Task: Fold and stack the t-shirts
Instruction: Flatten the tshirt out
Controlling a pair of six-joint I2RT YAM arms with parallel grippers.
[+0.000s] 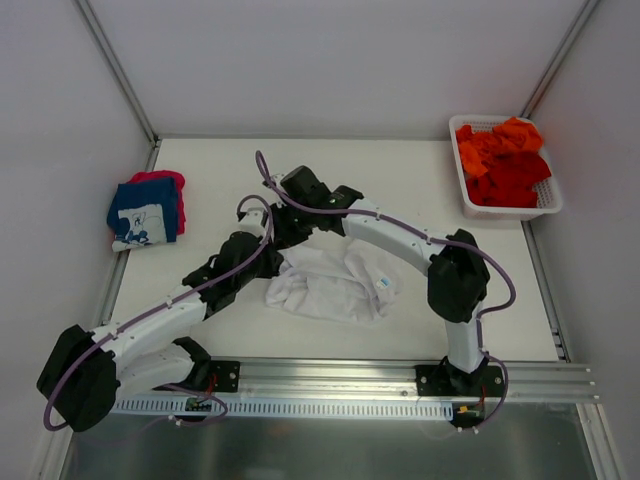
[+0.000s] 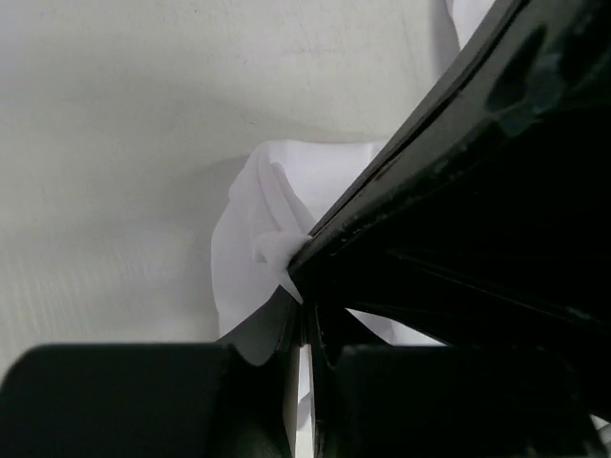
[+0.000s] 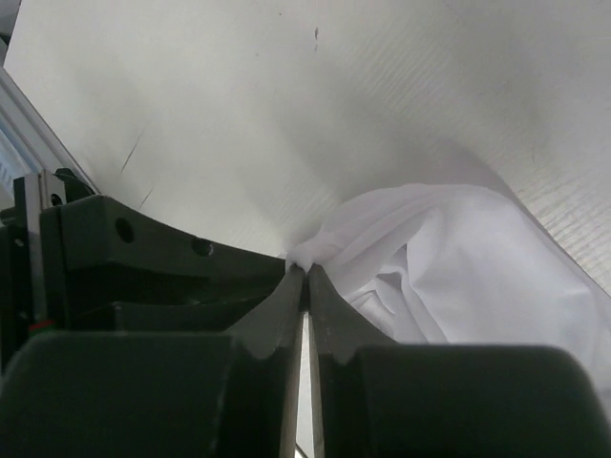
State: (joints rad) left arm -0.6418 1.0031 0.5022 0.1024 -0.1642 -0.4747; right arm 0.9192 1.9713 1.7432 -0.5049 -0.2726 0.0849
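A crumpled white t-shirt (image 1: 335, 285) lies at the table's middle. My left gripper (image 1: 262, 232) and my right gripper (image 1: 285, 232) meet tip to tip at its far-left corner. In the left wrist view my left gripper (image 2: 304, 286) is shut on a fold of the white t-shirt (image 2: 258, 229). In the right wrist view my right gripper (image 3: 305, 270) is shut on a bunched edge of the white t-shirt (image 3: 458, 277). A folded navy t-shirt with white print (image 1: 143, 212) lies on a pink-red one (image 1: 170, 180) at the far left. Orange and red t-shirts (image 1: 505, 160) fill the basket.
A white plastic lattice basket (image 1: 552, 204) stands at the far right corner of the table (image 1: 420, 180). Metal frame posts and white walls enclose the table. An aluminium rail (image 1: 330, 375) with both arm bases runs along the near edge.
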